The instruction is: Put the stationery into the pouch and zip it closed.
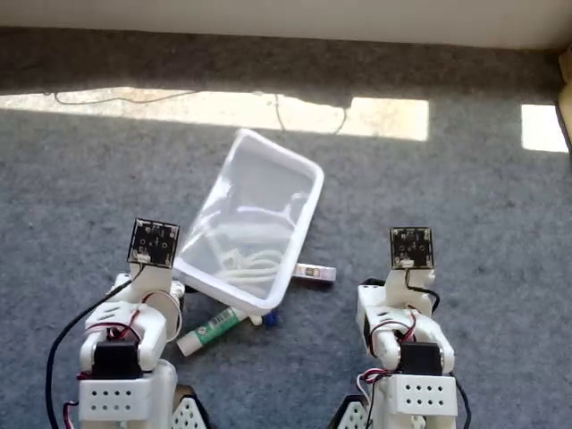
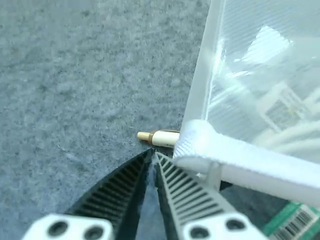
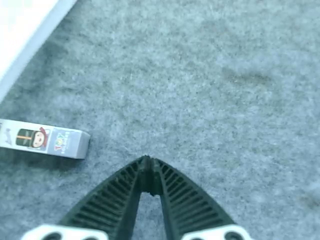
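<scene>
Two robot arms sit side by side at a grey, carpet-covered counter, the stationery job not yet done. The left hand [image 2: 152, 152] has its ribbed fingers pressed together, tips resting just short of the near corner of the pouch [image 2: 240, 155]. The pouch is a clear bag with white trim, and it lies flat and askew between the arms. A cream stick with a tan tip [image 2: 157, 136], possibly a pencil or pen, pokes out from under that corner directly ahead of the fingertips. Beside the same hand, a glue stick [image 2: 295, 220] shows a green-and-white label with a barcode, its digits too small to read. It lies partly under the pouch's edge. Through the pouch wall, white cord-like items [image 1: 255, 264] and a printed white tag can be made out.

The right hand [image 3: 149, 162] is also closed, holding nothing, over bare carpet. Near it, on the side toward the other arm, lies a small white box [image 3: 42, 140]. Its label carries a cartoon figure in a tall dark hat beside coloured lettering. The pouch's edge lies farther off on that same side, at the box's far end.
</scene>
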